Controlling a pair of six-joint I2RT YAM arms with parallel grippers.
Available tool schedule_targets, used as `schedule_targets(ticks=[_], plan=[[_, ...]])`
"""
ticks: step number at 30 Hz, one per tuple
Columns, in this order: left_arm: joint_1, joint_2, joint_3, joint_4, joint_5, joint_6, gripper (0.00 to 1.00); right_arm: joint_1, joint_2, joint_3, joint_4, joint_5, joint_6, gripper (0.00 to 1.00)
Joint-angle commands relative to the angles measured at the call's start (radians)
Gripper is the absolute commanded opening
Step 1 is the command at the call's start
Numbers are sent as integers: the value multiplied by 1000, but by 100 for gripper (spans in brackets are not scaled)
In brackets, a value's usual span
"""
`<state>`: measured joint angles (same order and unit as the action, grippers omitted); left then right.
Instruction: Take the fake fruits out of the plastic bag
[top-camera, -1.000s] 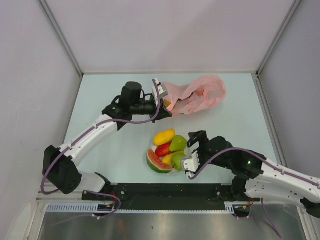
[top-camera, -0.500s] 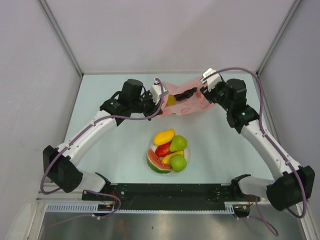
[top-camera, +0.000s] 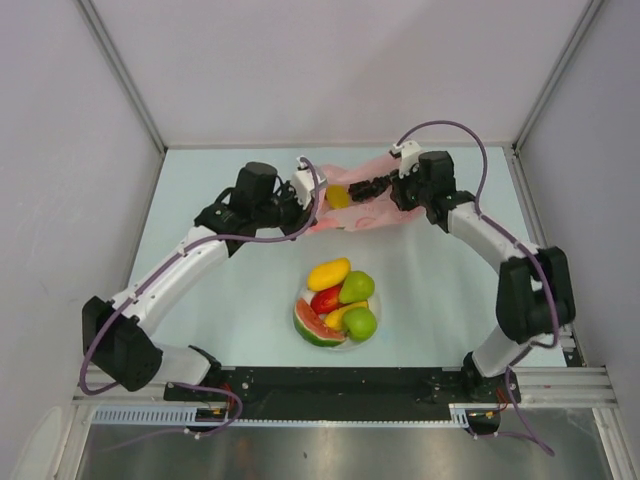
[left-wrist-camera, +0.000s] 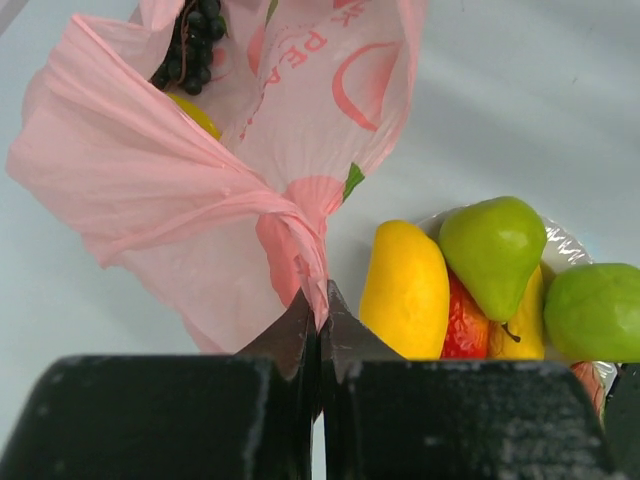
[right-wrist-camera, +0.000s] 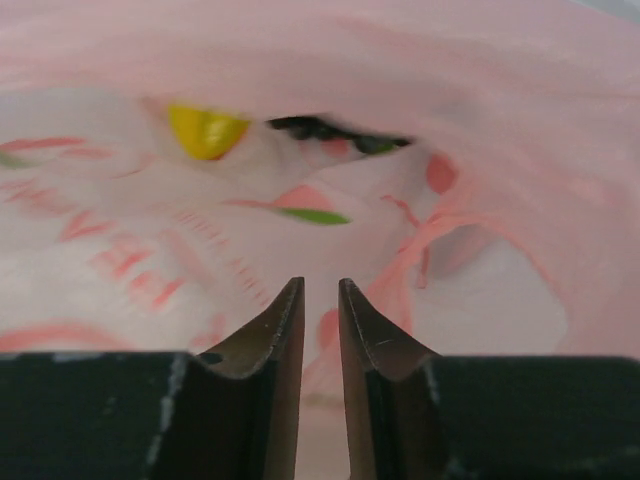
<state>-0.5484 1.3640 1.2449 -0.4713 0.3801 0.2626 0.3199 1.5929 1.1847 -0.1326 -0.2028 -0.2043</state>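
Where the plastic bag (top-camera: 372, 212) lies: far side of the desk (top-camera: 430, 280), between both arms.
Left gripper (left-wrist-camera: 320, 335): jaws clamped on a twisted bag fold.
Right gripper (right-wrist-camera: 320, 300): jaws narrowly apart inside the bag, gripping nothing.
Wrist and overhead views: grape bunch (right-wrist-camera: 325, 128) beside the yellow piece (right-wrist-camera: 205, 130).

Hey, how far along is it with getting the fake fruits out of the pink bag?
Done: yellow-orange mango, red mango, green pears, watermelon slice and yellow piece sit in the white bowl. In hand: left gripper pinches the plastic bag; right gripper, jaws narrowly apart and empty, points into its mouth. Remaining: grape bunch and a yellow fruit inside.
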Motion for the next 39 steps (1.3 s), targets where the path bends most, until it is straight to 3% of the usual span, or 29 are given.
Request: schedule_targets(ticks=[1,4,6,8,12,14,18,24,27,28,29,32,39], plan=[[4,-13,-10,197,40,-66,0,-105,182,105,111,131,157,22],[4,116,114,174,54,-62,1,-151,308,177,233,201,178,22],[4,229,242,160,45,-72,0,-153,373,239,315,349,90,14],[4,300,350,129,45,-104,0,-174,397,349,369,478,46,8],[-13,438,638,94,80,-143,0,-231,385,476,407,577,27,7],[-33,445,692,108,94,-143,0,-252,320,461,432,627,-7,7],[-68,420,731,120,193,-160,0,-306,153,276,351,671,-50,7],[-143,402,644,96,272,-168,0,-523,-121,-17,142,514,86,6],[-169,394,590,92,284,-180,0,-614,-230,-72,36,317,189,7],[-174,392,578,94,284,-193,0,-623,-253,-92,27,170,200,9],[-179,380,556,94,286,-198,0,-628,-296,-99,28,108,229,17],[-180,345,513,85,276,-194,0,-596,-323,-106,91,-102,258,28],[-182,294,455,11,212,-125,0,-386,-208,-97,163,-175,249,25]])
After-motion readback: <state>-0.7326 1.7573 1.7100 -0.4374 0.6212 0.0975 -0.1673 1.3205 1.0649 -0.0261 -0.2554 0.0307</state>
